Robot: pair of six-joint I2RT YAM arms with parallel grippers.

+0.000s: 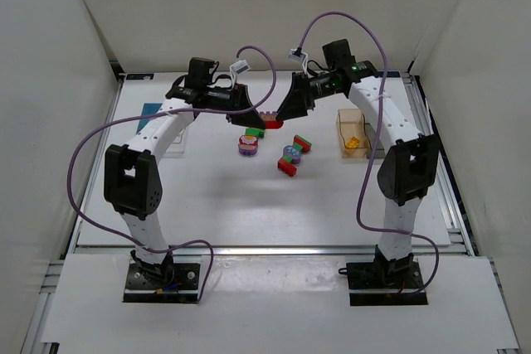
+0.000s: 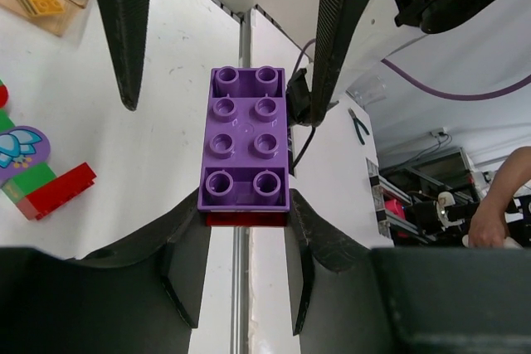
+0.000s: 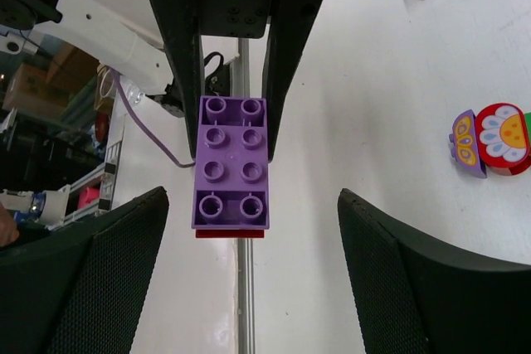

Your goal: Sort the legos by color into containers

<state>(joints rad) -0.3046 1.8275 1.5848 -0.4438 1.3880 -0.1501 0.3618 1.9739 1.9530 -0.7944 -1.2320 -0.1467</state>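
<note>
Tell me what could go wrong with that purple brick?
The left fingers pinch just one end of the purple brick, so it might slip and drop. A red brick is stuck under it; both colours could get sorted together. The right fingers gape wide around it and might bump the left ones when closing.

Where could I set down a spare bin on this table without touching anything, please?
Bare: the wide strip of table between its near edge and the loose legos. Crowded: far centre, where the left end effector holds a purple brick between the open right end effector fingers, well to the left of the amber bin.
</note>
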